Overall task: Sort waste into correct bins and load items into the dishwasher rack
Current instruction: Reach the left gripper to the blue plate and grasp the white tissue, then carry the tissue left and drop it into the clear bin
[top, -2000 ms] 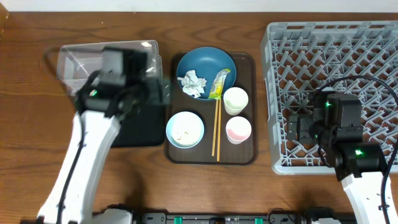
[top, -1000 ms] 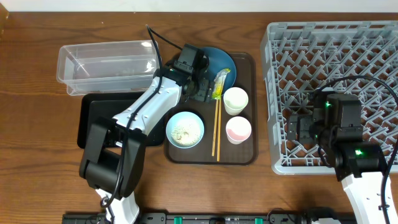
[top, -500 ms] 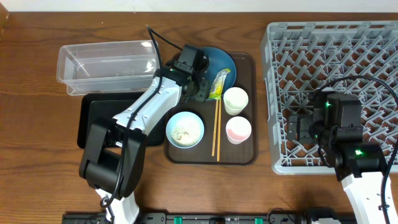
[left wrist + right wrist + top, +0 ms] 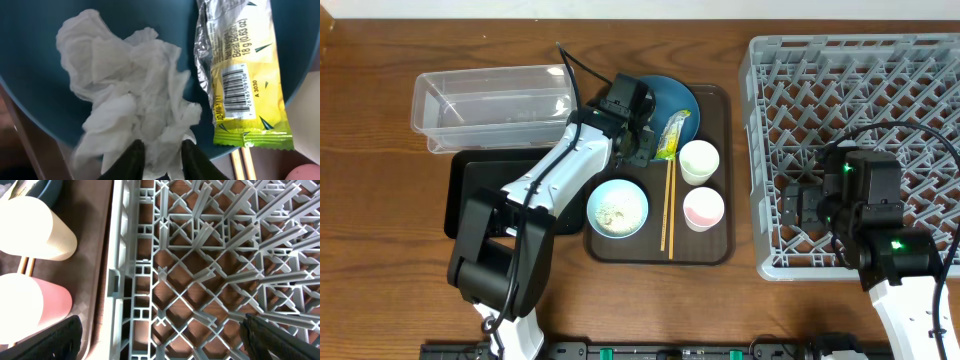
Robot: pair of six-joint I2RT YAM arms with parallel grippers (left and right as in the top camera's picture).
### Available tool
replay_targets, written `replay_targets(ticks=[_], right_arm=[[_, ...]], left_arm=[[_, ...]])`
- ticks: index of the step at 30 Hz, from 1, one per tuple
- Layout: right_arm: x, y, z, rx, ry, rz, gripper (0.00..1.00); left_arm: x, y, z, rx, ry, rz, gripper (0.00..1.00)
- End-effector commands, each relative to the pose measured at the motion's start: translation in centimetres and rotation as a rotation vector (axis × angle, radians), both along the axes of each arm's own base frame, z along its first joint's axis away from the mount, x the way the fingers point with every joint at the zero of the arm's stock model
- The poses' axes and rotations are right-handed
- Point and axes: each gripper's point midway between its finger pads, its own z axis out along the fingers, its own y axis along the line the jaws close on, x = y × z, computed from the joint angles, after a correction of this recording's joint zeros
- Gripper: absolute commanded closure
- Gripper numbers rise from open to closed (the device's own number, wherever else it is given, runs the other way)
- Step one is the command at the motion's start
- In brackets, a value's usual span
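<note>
A light blue bowl (image 4: 638, 205) with a heap of white rice grains (image 4: 613, 212) sits at the near left corner of the brown serving tray (image 4: 715, 245). A pinkish cup (image 4: 703, 208) stands toward the near right corner. Thin wooden chopsticks (image 4: 667, 205) lie between bowl and cup, running near to far. Just beyond the pinkish cup stands a white cup (image 4: 699, 160).

A dark blue round plate (image 4: 670, 95) rests at the tray's far edge. Over it, the left gripper (image 4: 162, 161) has its fingers (image 4: 131, 159) drawn close together, pinching one edge of a crumpled white tissue (image 4: 135, 95) that lies on the plate. A yellow-green snack wrapper (image 4: 240, 75) lies just beside the tissue, with one end overhanging the plate's rim.

Left of the serving tray, a shallow black rectangular tray (image 4: 465, 180) lies on the wooden table (image 4: 370, 250). A clear rectangular plastic tub (image 4: 490, 100) sits beyond it, toward the far edge. A large square grey plastic rack (image 4: 860, 100) stands at the table's right edge. The right gripper (image 4: 161, 330) hovers over the rack's left rim, jaws spread wide with nothing between them.
</note>
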Motion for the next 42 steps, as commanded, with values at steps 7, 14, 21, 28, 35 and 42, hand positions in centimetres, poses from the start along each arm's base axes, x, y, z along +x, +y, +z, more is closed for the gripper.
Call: replay_targets(ticks=[7,14,21,28,35,42], right_arm=[[0.3,0.2,1.1,0.01,-0.027,-0.001,0.01],[0.3,0.2,1.1,0.009,-0.027,-0.001,0.01],[0.3,0.2,1.1,0.009,-0.027,-0.001,0.01],[0.3,0.2,1.1,0.009,-0.027,-0.001,0.01],[0.3,0.2,1.1,0.009,-0.027,-0.001,0.01],[0.3,0.2,1.0,0.01,-0.026,-0.001,0.01]], left_arm=[[0.0,1.5,-1.2,0.078,0.001,0.02,0.94],[1.4,1.8,2.7,0.071,-0.104,0.043,0.94],[3.5,6.3,10.1,0.101,-0.308,0.177,0.94],[5.7,13.7,13.8,0.09,-0.411,0.359,0.94],[7.0,20.4,13.0,0.118,-0.413,0.505,0.93],[7.4,21.7,11.6,0.127,-0.387,0.531,0.52]])
